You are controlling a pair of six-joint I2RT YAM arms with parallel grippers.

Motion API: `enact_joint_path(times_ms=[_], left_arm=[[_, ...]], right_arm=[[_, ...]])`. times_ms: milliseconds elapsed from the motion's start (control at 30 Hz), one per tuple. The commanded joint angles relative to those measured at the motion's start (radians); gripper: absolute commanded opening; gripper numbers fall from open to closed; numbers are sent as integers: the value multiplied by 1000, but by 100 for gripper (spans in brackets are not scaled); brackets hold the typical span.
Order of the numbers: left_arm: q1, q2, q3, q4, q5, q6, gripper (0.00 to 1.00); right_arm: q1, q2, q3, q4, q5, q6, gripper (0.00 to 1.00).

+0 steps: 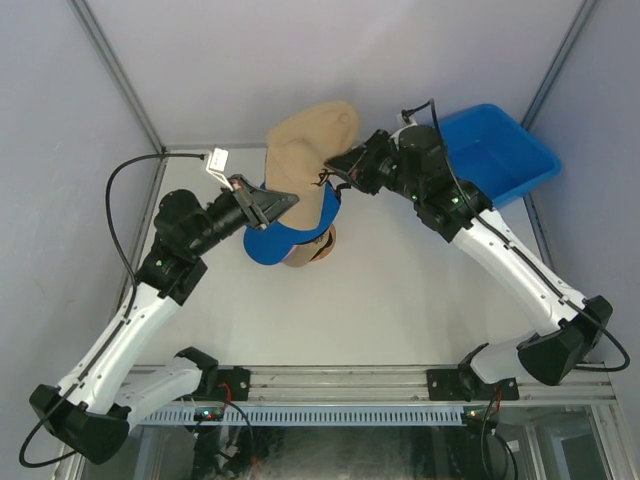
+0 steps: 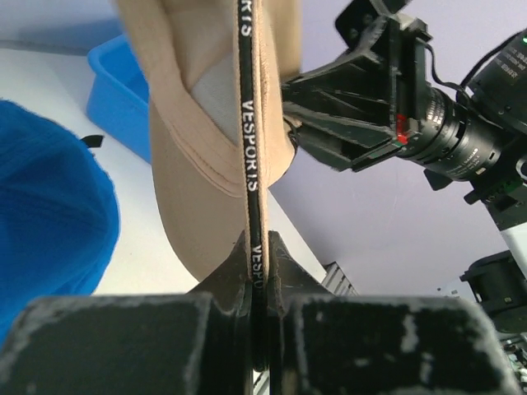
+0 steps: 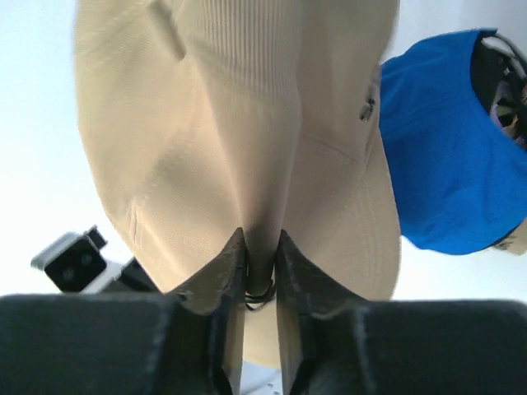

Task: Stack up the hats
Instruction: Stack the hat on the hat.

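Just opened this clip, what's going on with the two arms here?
Both arms hold one tan cap in the air between them. The left gripper is shut on its black lettered strap; the right gripper pinches a fold of its fabric. Seen from above, the cap hangs partly over a blue cap on the table, not yet set on it. A blue bin sits at the far right.

A blue plastic bin [image 1: 505, 160] sits at the far right corner of the white table [image 1: 400, 300]. Pale grey walls [image 1: 330, 50] with metal corner posts [image 1: 120, 75] enclose the table. A slotted aluminium rail [image 1: 340, 383] runs along its near edge.
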Motion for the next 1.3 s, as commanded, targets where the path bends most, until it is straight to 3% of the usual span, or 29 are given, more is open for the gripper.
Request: enact_joint_path(times_ms=[0, 167, 367, 567, 767, 933, 1267], left_arm=[[122, -66, -48, 196, 84, -95, 0], [191, -58, -39, 223, 225, -159, 0], [212, -10, 12, 240, 392, -220, 0], [213, 21, 3, 338, 511, -335, 0], [212, 20, -10, 344, 568, -359, 0], [212, 29, -8, 344, 599, -366, 0], [211, 39, -8, 344, 643, -367, 0]], right_arm=[[-125, -99, -80, 113, -150, -216, 21], [-211, -183, -81, 50, -140, -454, 41], [-225, -256, -24, 3, -107, -729, 70], [-178, -231, 90, -67, -79, -907, 71], [-63, -196, 191, -152, -29, -1063, 73], [65, -158, 259, -220, 102, -1172, 74], [181, -58, 383, -309, 300, -1303, 68]])
